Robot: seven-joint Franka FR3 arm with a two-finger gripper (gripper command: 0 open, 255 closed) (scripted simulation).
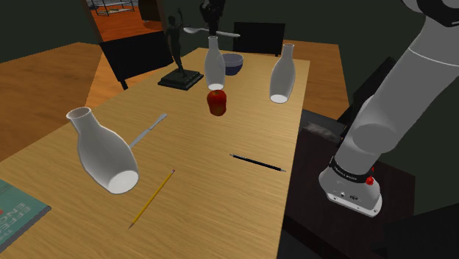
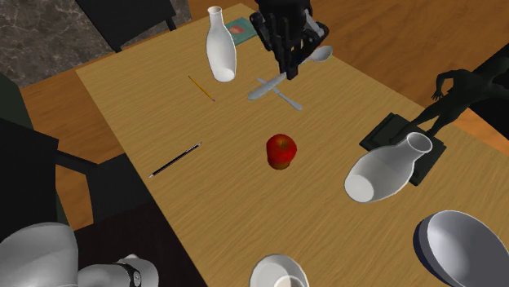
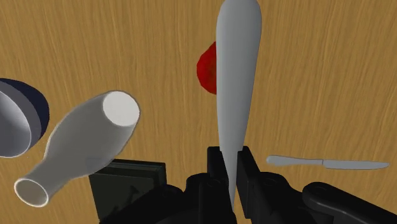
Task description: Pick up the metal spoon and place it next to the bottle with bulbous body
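1. Book (image 1: 18, 210) at a tabletop corner, cropped by the shoulder view's left and bottom edges (lettering cut short).
2. Bowl (image 2: 457, 245) near a tabletop edge, clipped by the second exterior view's bottom right corner.
3. Apple (image 3: 205, 67) in the wrist view, mostly covered by the spoon (image 3: 236, 83).
4. Statue (image 2: 461, 90) on its base by the tabletop's edge, cropped at the second exterior view's right edge.

Laid out on a light wooden table (image 1: 221, 184): a red apple (image 1: 216, 101) near the middle; a grey knife (image 1: 149, 130) and a yellow pencil (image 1: 152, 197) beside a bulbous white bottle (image 1: 103, 151); a black pencil (image 1: 257, 162) toward the shoulder view's right; farther back, two slimmer white bottles (image 1: 282, 73), a dark bowl (image 1: 234, 63) and a dark figurine (image 1: 180, 73); at one corner, a teal book (image 1: 18, 210).
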